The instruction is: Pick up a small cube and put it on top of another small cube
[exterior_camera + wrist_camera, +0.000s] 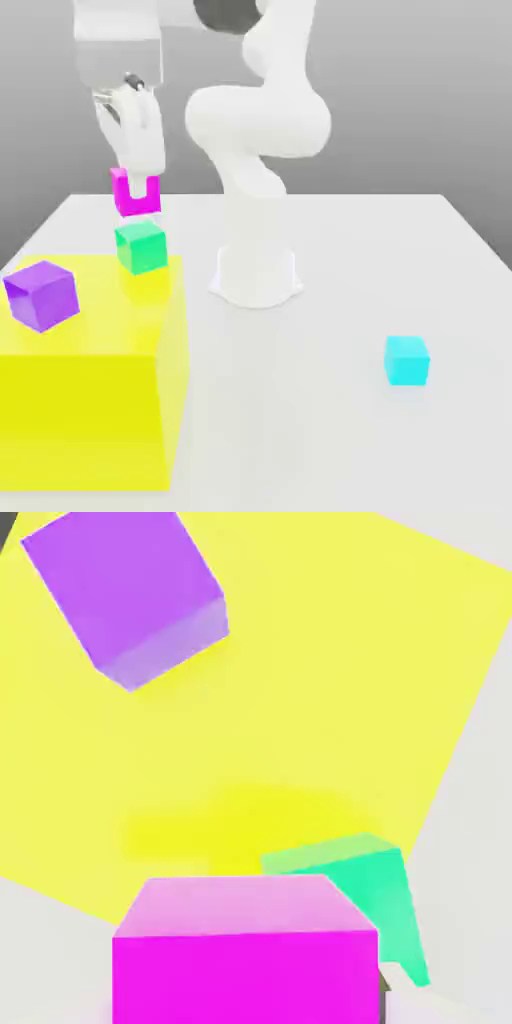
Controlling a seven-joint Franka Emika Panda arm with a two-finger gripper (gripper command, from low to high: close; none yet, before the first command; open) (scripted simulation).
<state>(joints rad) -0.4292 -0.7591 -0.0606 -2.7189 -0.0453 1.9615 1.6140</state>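
Tool [138, 190] above green cube [141, 248], magenta cube [149, 205] between its fingers.

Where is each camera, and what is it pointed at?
Exterior view: off the arm, facing the robot arm, its hand gripping a magenta cube.
Hand view: mounted on the hand, looking down past the magenta cube at the yellow block.
Shared: magenta, green and purple cubes, yellow block.

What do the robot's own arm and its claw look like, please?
The glossy white robot arm has rounded, tube-like segments, with one dark grey joint cap near the top. The white claw sits under a boxy white hand with rounded corners, with small dark parts where they meet.
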